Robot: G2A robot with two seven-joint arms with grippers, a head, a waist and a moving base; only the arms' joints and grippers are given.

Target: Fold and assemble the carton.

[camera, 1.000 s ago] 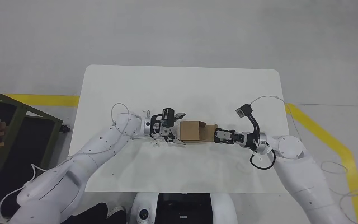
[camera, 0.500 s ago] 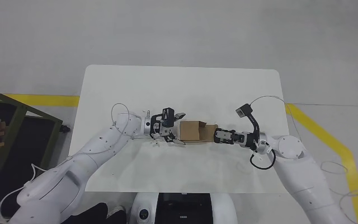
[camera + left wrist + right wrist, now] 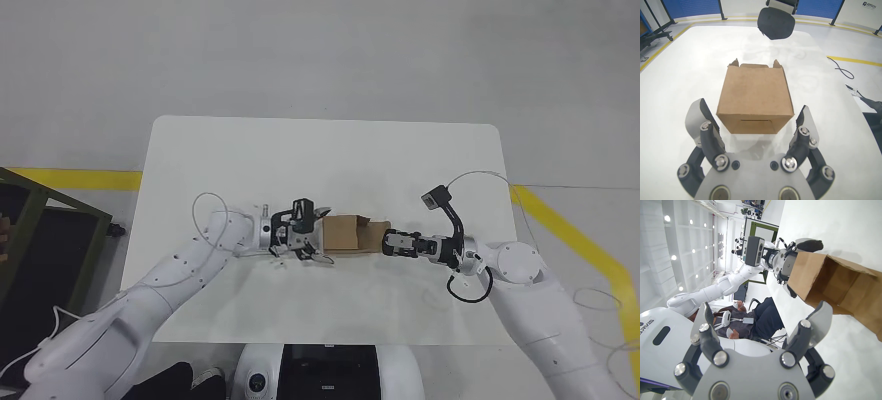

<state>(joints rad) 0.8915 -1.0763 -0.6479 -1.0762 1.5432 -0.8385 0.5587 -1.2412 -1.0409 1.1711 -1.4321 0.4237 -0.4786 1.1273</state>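
A brown carton lies on its side at the middle of the white table. In the left wrist view the carton turns its closed, tucked end toward my left gripper. That gripper is open, and its fingers flank the carton's near corners with small gaps. My left gripper sits at the carton's left end. My right gripper is at the other end. The carton's open mouth with loose flaps faces my right gripper, which stands open and holds nothing.
Bare table surface stretches all round the carton. A dark green cart stands on the floor past the table's left side. Yellow floor lines run beside the table.
My left arm has shifted a little, bringing its gripper slightly closer to the carton's closed end. The carton and the right arm have not moved.
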